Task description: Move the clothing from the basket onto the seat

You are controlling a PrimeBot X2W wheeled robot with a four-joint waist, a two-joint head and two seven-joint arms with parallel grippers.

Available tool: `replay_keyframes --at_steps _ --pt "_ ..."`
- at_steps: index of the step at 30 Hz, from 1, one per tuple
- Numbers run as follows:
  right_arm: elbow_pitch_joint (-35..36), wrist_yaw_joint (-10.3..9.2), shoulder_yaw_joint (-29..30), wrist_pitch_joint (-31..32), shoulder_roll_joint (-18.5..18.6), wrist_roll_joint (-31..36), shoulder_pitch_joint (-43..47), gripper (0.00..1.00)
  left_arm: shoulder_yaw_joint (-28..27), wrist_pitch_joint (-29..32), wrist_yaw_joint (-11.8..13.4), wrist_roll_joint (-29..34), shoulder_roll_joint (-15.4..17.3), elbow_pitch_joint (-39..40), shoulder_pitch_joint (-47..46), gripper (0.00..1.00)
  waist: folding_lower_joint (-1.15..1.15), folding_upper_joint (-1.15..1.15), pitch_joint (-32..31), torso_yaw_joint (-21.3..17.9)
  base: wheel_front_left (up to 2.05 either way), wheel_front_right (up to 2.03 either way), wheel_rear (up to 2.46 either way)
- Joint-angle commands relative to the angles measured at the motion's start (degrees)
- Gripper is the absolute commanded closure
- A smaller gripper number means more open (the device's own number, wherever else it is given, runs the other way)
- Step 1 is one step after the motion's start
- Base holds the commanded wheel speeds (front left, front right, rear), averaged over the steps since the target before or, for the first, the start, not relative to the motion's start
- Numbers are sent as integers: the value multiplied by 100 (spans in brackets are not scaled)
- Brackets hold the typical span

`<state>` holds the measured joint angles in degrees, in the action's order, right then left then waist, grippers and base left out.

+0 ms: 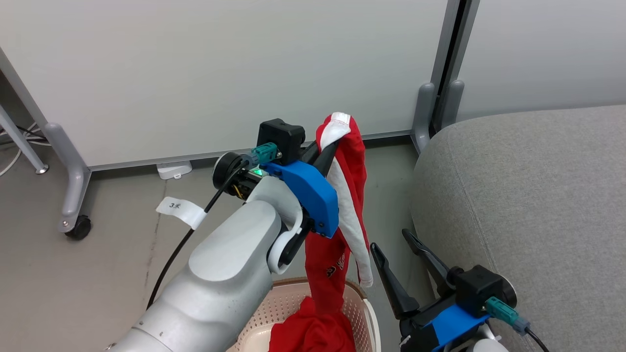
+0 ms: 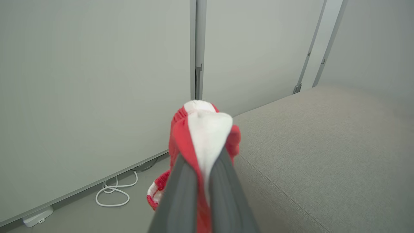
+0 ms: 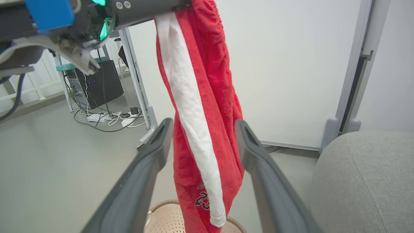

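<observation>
My left gripper (image 1: 328, 146) is shut on the white-trimmed top of a red garment, part of the clothing (image 1: 349, 195). It holds the garment high above the basket (image 1: 293, 288). The fabric hangs straight down, and its lower end reaches into the basket, where more red cloth (image 1: 303, 332) lies heaped. In the left wrist view the left gripper (image 2: 205, 158) pinches the clothing (image 2: 207, 129). My right gripper (image 1: 391, 242) stands open to the right of the hanging cloth, apart from it. The grey seat (image 1: 528, 205) is just right of the basket.
White partition panels on castor feet (image 1: 73, 225) stand behind the basket. A white cable loop (image 2: 113, 194) lies on the floor by the wall. Further off, a black box with tangled cables (image 3: 103, 84) sits under a desk. Bare grey floor lies to the left.
</observation>
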<state>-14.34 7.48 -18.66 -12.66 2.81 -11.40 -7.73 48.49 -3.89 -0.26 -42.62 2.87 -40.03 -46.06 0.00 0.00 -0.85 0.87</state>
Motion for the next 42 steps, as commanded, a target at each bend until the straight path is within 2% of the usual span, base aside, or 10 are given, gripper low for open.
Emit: replay_keyframes --at_steps 1,13,29,30,32,42 --pt "3 2 12 30 14 48 66 0 30 -40 48 -42 4 29 -115 100 0 0 -2 -1 0 0 0" --pt "-716 3 -126 529 14 92 -729 0 670 -22 75 -452 3 279 -285 100 0 0 95 47 0 0 0" --pt "-2365 2 -403 494 14 -250 -1860 0 1505 -159 293 -1026 4 705 -550 100 0 0 140 155 0 0 0" --pt "-2456 3 -441 471 14 -311 -1916 56 1542 -177 309 -1058 5 701 -571 100 0 0 136 153 0 0 0" --pt "-2595 3 -523 422 14 -397 -1999 100 1616 -203 315 -1111 4 683 -614 100 0 0 125 152 0 0 0" --pt "-3019 3 -834 185 14 -726 -2177 100 1820 -347 367 -1367 3 494 -718 100 0 0 59 97 0 0 0"
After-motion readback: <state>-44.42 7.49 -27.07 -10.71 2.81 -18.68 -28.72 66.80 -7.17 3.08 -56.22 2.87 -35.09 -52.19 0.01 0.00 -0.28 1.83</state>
